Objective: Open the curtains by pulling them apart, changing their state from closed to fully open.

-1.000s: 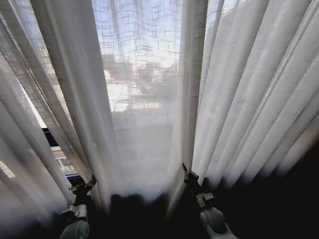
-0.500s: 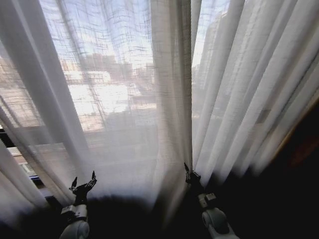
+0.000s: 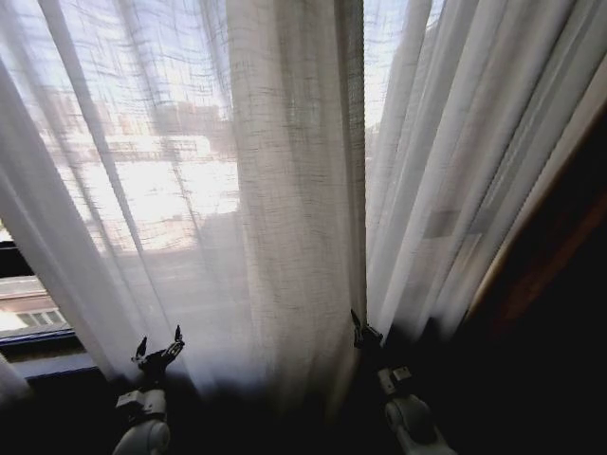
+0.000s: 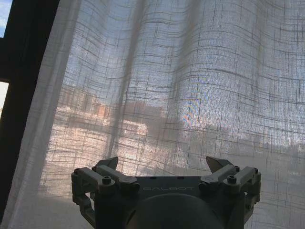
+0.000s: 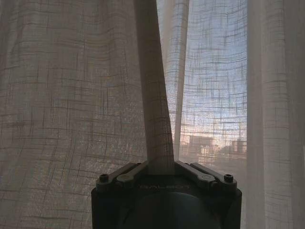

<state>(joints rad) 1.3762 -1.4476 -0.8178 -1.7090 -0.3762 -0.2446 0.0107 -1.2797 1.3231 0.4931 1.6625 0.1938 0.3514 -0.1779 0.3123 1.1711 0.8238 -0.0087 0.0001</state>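
sheer white fabric across nearly whole head view: the curtains (image 3: 285,190) hang as two pleated panels, see-through, w/ bright buildings showing faintly behind the weave. left panel spreads wide from the left edge to centre, its inner edge bunched into a thick fold approx mid-frame. right panel runs from centre to the right in steep pleats. narrow bright strip of sheer fabric at centre-top, sky showing through; panels close together, i.e. not pulled apart.

far left, low: dark window frame (image 3: 28,346) and sill visible beside the left panel's outer edge.

left gripper (image 3: 158,347) sits low-left in head view, pointing up at the left panel's lower part. fingers spread apart, nothing between them. left wrist view confirms: left gripper (image 4: 165,164) has both fingertips wide apart w/ curtain fabric (image 4: 181,95) hanging beyond, not pinched. dark frame bar (image 4: 24,71) at that view's edge beside the panel's border.

right gripper (image 3: 359,327) sits low-centre-right, at the seam where the panels meet. right wrist view: right gripper (image 5: 161,167) has fingers closed tight on a narrow fold of curtain (image 5: 155,105), fold rising straight up from between the pads, taut. rest of fabric hangs loose either side.

dark wall / wood trim (image 3: 550,284) at far right, beside the right panel.
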